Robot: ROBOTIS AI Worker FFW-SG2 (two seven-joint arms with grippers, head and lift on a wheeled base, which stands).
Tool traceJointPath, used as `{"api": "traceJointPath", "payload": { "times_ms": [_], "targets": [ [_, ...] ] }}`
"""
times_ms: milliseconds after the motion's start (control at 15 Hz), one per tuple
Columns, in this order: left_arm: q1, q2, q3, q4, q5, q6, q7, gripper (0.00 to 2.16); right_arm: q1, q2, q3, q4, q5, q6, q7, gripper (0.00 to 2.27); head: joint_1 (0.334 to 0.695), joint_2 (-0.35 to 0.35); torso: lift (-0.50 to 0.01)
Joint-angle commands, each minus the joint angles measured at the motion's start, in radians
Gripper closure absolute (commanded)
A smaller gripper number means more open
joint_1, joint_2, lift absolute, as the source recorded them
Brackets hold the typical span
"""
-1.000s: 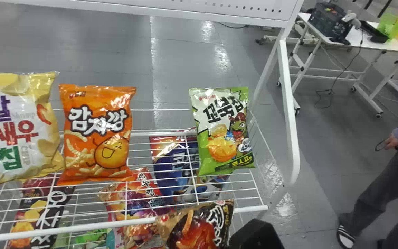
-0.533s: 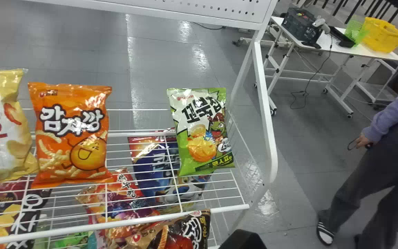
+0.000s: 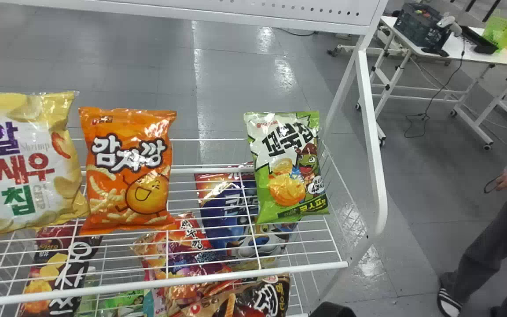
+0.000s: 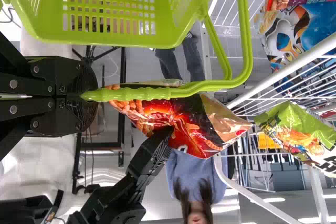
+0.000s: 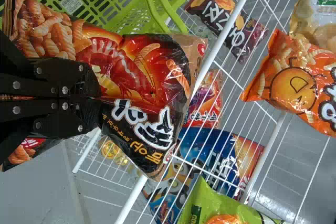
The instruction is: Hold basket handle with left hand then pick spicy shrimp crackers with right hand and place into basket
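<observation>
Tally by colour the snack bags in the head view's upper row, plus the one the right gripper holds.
Yellow bag: 1
Orange bag: 1
Green-and-white bag: 1
Black-and-red bag, in the right gripper: 1
Total: 4

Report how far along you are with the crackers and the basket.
Done: the left gripper is shut on the handle of the green basket. In hand: the spicy shrimp crackers, pinched by the right gripper. Left: the bag is outside the basket, so placing and releasing it remain.
</observation>
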Motion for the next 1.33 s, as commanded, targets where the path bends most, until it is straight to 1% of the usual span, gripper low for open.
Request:
{"api": "traceJointPath", "payload": {
  "times_ms": [0, 133, 267, 467, 667, 1000, 1133, 1200, 1267],
  "targets": [
    [0.0, -0.006, 0.004, -0.01, 0.0, 0.001, -0.001, 1.9, 0.016, 0.002, 0.002, 0.052, -0.001, 0.005, 0.0, 1.75, 0.695, -0.235, -0.037],
    [0.002, -0.006, 0.012, -0.012, 0.001, 0.001, -0.003, 1.9, 0.028, 0.003, 0.002, 0.112, -0.004, 0.005, -0.003, 1.75, 0.695, -0.253, -0.037],
    [0.002, -0.006, 0.013, -0.01, 0.003, 0.001, -0.004, 1.9, 0.046, 0.003, 0.013, 0.157, -0.01, 0.005, 0.014, 1.75, 0.695, -0.276, -0.037],
    [-0.002, -0.006, 0.007, -0.01, 0.001, 0.001, -0.003, 1.9, 0.046, 0.005, 0.078, 0.181, -0.014, 0.005, 0.028, 1.75, 0.695, -0.287, -0.037],
    [-0.002, -0.006, 0.009, -0.01, 0.007, 0.001, -0.007, 1.9, 0.011, 0.013, 0.16, 0.243, -0.01, 0.005, 0.029, 1.75, 0.695, -0.22, -0.037],
    [0.005, -0.006, 0.012, -0.01, 0.015, 0.001, -0.015, 1.9, -0.044, 0.029, 0.228, 0.379, 0.002, 0.005, 0.054, 1.75, 0.695, -0.107, -0.037],
    [0.008, -0.006, 0.01, -0.01, 0.017, 0.001, -0.015, 1.9, -0.07, 0.039, 0.246, 0.425, 0.005, -0.153, 0.054, 1.75, 0.695, -0.096, -0.037],
    [0.009, -0.006, 0.009, -0.01, 0.015, 0.001, -0.015, 1.9, -0.076, 0.056, 0.253, 0.437, 0.005, -0.206, 0.055, 1.75, 0.695, -0.076, -0.037],
    [0.009, -0.006, 0.007, -0.009, 0.015, 0.001, -0.015, 1.9, -0.078, 0.065, 0.26, 0.442, 0.01, -0.261, 0.057, 1.75, 0.695, 0.026, -0.037]
  ]
}}
